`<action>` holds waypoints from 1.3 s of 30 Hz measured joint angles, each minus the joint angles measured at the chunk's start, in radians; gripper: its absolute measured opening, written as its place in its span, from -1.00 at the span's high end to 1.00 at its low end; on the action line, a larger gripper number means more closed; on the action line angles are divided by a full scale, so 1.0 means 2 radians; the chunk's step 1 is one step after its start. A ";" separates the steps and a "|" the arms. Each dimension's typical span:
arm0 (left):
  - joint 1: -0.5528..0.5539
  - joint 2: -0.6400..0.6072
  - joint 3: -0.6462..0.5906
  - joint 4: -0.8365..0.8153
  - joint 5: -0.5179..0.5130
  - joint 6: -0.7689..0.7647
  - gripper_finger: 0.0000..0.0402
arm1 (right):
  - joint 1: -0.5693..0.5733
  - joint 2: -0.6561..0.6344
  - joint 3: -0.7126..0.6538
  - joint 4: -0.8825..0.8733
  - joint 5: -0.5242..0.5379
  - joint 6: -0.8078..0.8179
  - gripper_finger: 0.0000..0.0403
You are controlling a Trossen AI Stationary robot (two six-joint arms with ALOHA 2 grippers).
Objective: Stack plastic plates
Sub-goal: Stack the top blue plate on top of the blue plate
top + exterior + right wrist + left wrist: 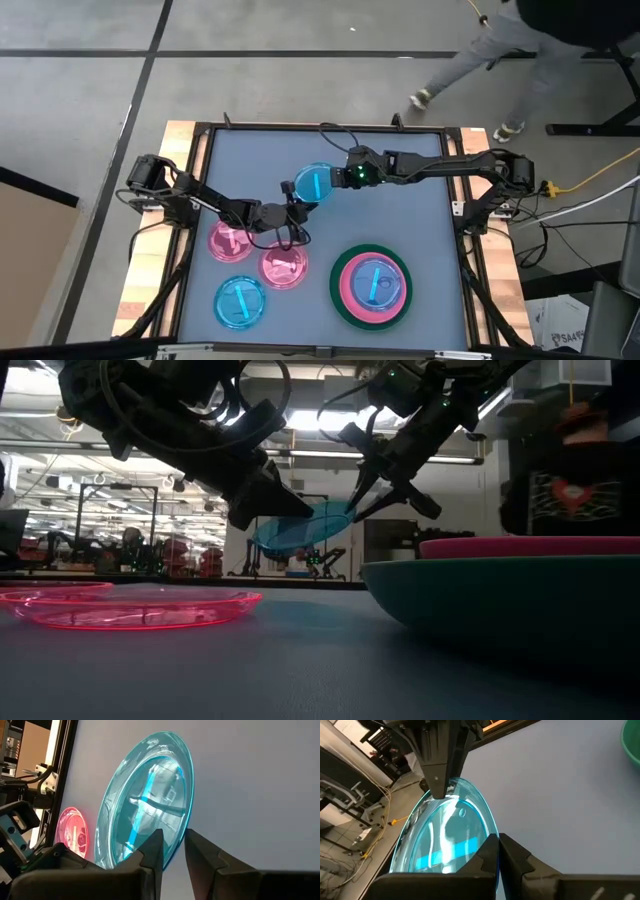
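A small translucent blue plate (315, 182) hangs in the air over the table's middle, between both grippers. My left gripper (293, 194) is shut on its left side, and my right gripper (338, 177) is still partly open around its right side. In the low view the blue plate (300, 525) is tilted, well above the tabletop. Two translucent pink plates (232, 240) (284, 264) and another blue plate (240, 300) lie flat near the left front. A large green plate (345, 305) at the right front carries a pink plate (350, 285) with a small blue plate (374, 282) on top. My left gripper pinches the blue plate's rim (492, 832) between its two fingers (485, 862), coming level from the table's left. The plate is lifted clear and tilted. My right gripper has the opposite rim (181, 832) between its two fingers (152, 852), coming from the table's right and slanting down. The plate spans the gap between the two grippers.
Raised wooden and metal edges frame the grey table (420, 210). Its far half and right middle are bare. A person's legs (470, 60) show on the floor beyond the far edge. Cables trail off the right side.
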 joint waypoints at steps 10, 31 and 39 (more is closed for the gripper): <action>0.000 0.000 0.000 0.001 0.000 0.000 1.00 | 0.000 0.000 0.000 0.000 0.000 -0.014 0.66; 0.000 0.000 0.000 0.000 0.004 0.000 1.00 | 0.000 0.000 0.000 0.000 0.002 -0.047 0.99; 0.000 0.000 0.000 0.000 0.019 -0.001 1.00 | 0.000 0.000 0.000 0.000 0.013 -0.066 0.99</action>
